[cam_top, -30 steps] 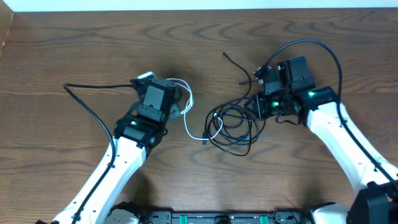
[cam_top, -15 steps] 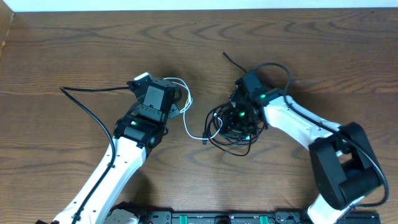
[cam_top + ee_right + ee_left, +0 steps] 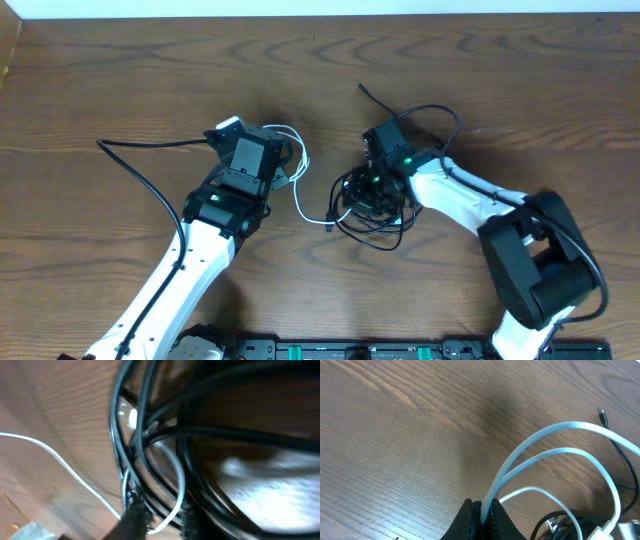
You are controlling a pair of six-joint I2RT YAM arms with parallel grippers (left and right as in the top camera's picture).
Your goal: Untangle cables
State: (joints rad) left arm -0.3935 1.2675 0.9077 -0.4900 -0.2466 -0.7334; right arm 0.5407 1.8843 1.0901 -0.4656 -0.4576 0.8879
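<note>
A: Surface first, pls?

B: Brown wood-grain table (image 3: pixel 120 80), matte, fills nearly all of the overhead view. Same grain up close in the left wrist view (image 3: pixel 395 435), with a soft dark shadow across the middle.

A: Room?

B: Not much to see. A pale strip (image 3: pixel 300 8) runs along the far table edge; can't tell if it's wall or floor. A black rail w/ green bits (image 3: pixel 350 350) sits at the near edge btwn the arm bases.

A: Cables?

B: Centre of the table, btwn the two arms. The white cable (image 3: pixel 300 195) loops from the left gripper (image 3: pixel 288 165) down and right to the black tangle (image 3: pixel 375 215), and its plug end touches the tangle's left side. One black end (image 3: pixel 365 90) strays out toward the far edge.

A: Left pincer?

B: Closed tight on the white cable (image 3: pixel 555 452). The tips (image 3: pixel 482 512) pinch it at the bottom of the wrist view, and two white arcs rise from there.

A: Right?

B: The right gripper (image 3: pixel 370 195) is down in the top of the tangle. Its wrist view is blurry. The fingertips (image 3: pixel 135 515) stand a bit apart w/ black strands (image 3: pixel 150 410) and a pale loop btwn them. Can't tell if anything is clamped.

A: Anything else?

B: A thick black wire (image 3: pixel 140 170) runs off the left arm over the table's left part.
</note>
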